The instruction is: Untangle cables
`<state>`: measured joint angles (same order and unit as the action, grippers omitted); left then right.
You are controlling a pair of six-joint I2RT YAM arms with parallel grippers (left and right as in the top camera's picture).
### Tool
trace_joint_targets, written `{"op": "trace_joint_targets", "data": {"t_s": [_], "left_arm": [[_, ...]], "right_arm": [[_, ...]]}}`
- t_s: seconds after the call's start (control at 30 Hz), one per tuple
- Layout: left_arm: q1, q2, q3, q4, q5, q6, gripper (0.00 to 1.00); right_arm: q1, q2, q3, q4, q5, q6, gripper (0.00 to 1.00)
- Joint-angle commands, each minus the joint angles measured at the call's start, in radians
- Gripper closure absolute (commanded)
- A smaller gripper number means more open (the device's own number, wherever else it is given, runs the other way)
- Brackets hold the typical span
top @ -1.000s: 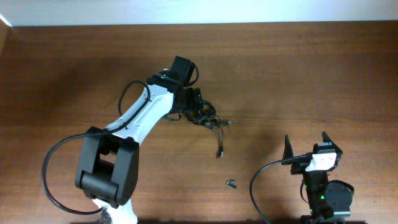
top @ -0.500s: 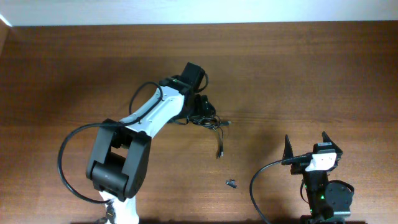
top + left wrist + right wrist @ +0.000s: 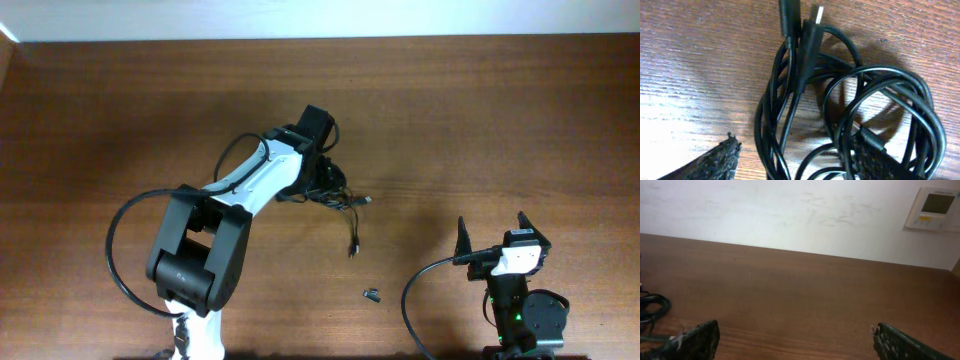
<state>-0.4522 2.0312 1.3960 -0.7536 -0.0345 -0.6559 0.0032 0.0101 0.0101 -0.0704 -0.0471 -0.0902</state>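
I get a sharp left wrist view: glare whitens the bench (image 3: 685, 115) left of the pincer (image 3: 795, 160), and the cables (image 3: 807, 45) throw soft shadows; overhead is evenly lit.

The cables (image 3: 806, 50) are glossy black, the table (image 3: 500, 120) reddish-brown with fine wood grain, the left arm (image 3: 250, 180) white with black joints, the wall (image 3: 790, 210) off-white and faintly smudged.

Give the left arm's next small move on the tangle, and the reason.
Probably close the left end effector on the cables between its fingers and lift slightly: it sits low over the tangle, jaws apart astride the bunched loops.
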Motion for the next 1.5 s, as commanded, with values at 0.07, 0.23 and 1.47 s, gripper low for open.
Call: {"op": "trace_joint_targets", "data": {"t_s": [0.07, 0.23, 1.47], "left_arm": [[0.0, 0.016, 0.005, 0.011, -0.007, -0.007, 0.56], [0.0, 0.016, 0.005, 0.018, -0.007, -0.007, 0.75], [0.003, -0.616, 0.047, 0.005, 0.183, 0.575, 1.0]], "right_arm": [[0.009, -0.006, -0.004, -0.005, -0.009, -0.007, 0.01], [0.009, -0.006, -0.004, -0.005, -0.009, -0.007, 0.01], [0.009, -0.006, -0.004, 0.04, 0.009, -0.01, 0.01]]}}
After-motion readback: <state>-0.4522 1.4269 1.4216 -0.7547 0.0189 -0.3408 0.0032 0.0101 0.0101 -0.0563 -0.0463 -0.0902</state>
